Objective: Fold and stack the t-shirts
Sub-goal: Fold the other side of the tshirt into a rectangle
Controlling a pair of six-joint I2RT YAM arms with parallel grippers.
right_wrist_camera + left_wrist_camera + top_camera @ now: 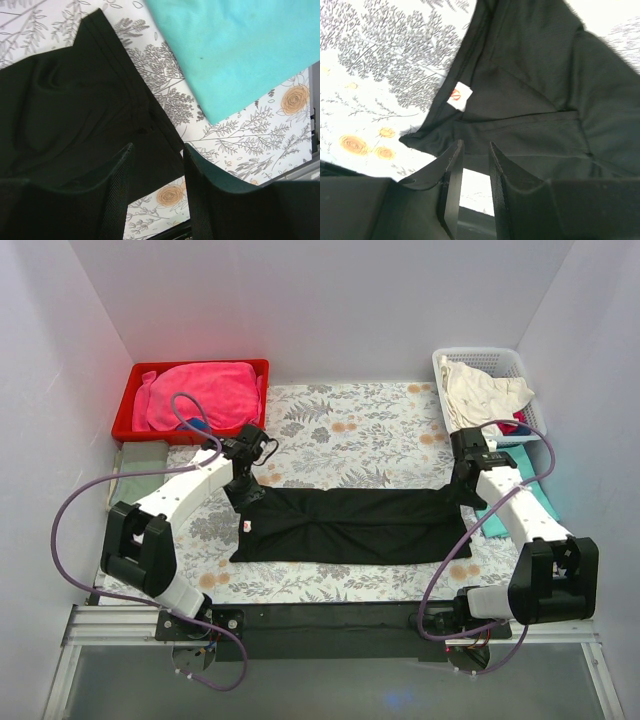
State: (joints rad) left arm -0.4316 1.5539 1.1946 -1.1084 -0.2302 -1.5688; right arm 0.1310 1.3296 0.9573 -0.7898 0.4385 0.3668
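Plainly, left fingers point(451, 185) and right fingers point(117, 200) hang part open over the black t-shirt point(350, 525).

The shirt point(350, 525) lies spread crosswise on the table point(350, 420), nearer the front edge than the back. The left gripper point(243, 494) is over its left end and the right gripper point(462, 492) over its right end (1 at each end). A teal cloth point(497, 522) lies just right of it, not touching, partly under the right arm. A bin point(125, 425) sits at the back left with a towel point(200, 395) in it. A basket point(442, 365) sits at the back right with cloths point(480, 390) in it. A folded cloth point(135, 475) lies in front of the bin.
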